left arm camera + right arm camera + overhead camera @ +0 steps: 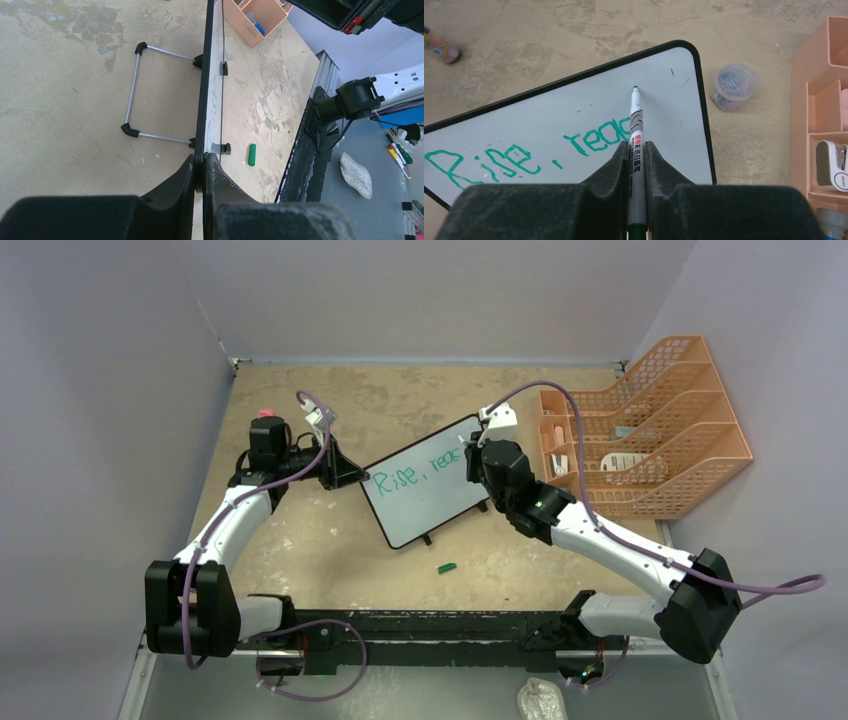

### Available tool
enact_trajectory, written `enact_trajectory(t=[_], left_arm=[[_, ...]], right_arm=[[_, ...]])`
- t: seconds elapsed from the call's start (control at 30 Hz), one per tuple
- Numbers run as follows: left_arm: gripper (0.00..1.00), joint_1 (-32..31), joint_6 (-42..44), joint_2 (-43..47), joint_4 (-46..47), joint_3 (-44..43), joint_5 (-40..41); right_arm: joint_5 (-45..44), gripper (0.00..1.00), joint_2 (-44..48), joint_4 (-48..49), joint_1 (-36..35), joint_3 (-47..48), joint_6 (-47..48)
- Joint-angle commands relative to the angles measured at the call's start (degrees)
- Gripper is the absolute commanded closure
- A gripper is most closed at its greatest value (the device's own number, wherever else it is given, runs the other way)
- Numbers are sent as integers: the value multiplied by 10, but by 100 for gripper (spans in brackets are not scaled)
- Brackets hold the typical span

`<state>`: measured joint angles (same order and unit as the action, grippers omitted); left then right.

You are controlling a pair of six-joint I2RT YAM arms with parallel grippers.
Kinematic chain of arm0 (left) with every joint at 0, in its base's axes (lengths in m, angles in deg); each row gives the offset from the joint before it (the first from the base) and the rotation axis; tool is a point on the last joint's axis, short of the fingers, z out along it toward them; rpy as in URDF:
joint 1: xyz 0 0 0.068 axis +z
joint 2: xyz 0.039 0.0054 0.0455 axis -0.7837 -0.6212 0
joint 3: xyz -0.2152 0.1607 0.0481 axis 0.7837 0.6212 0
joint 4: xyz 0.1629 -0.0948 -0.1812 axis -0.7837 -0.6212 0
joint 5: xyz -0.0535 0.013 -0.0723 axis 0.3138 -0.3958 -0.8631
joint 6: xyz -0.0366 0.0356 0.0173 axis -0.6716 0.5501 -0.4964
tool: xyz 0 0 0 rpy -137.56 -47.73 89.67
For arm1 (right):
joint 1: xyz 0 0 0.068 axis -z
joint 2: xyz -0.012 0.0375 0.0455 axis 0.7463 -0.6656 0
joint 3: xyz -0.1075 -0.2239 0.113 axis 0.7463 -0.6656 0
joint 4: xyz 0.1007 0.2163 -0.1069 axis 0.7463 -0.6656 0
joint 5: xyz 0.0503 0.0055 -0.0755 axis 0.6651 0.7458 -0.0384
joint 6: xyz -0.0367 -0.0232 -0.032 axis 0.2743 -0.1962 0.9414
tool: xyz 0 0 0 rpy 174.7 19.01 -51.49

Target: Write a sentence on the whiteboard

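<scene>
The whiteboard [425, 490] stands tilted mid-table on its black feet; it also fills the right wrist view [574, 115] and shows edge-on in the left wrist view [204, 90]. The sentence [415, 468] in teal reads "Rise, reac" [524, 152]. My left gripper [335, 468] [204, 162] is shut on the board's black frame at its left edge. My right gripper [478, 455] [637, 145] is shut on a grey marker [637, 150], its green tip [635, 89] over the board's upper right; I cannot tell whether it touches.
A green marker cap [446, 567] [252, 154] lies in front of the board. An orange tiered tray [640, 430] [824, 125] with office items stands at the right. A tub of paper clips [734, 86] sits beside the board's right edge. A wire stand [135, 95] props the board behind.
</scene>
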<state>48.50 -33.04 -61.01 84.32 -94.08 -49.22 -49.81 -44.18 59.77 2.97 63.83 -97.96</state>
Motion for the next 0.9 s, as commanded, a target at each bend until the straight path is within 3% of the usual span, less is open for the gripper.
enact_trajectory(t=[0.0,0.87], left_arm=[[100,-1,26,-7,-3,-17,15],[100,-1,27,-7,-4,-17,16]], right_arm=[[12,100,4,8,2,11,-2],[19,100,32,-46,3,-41,-42]])
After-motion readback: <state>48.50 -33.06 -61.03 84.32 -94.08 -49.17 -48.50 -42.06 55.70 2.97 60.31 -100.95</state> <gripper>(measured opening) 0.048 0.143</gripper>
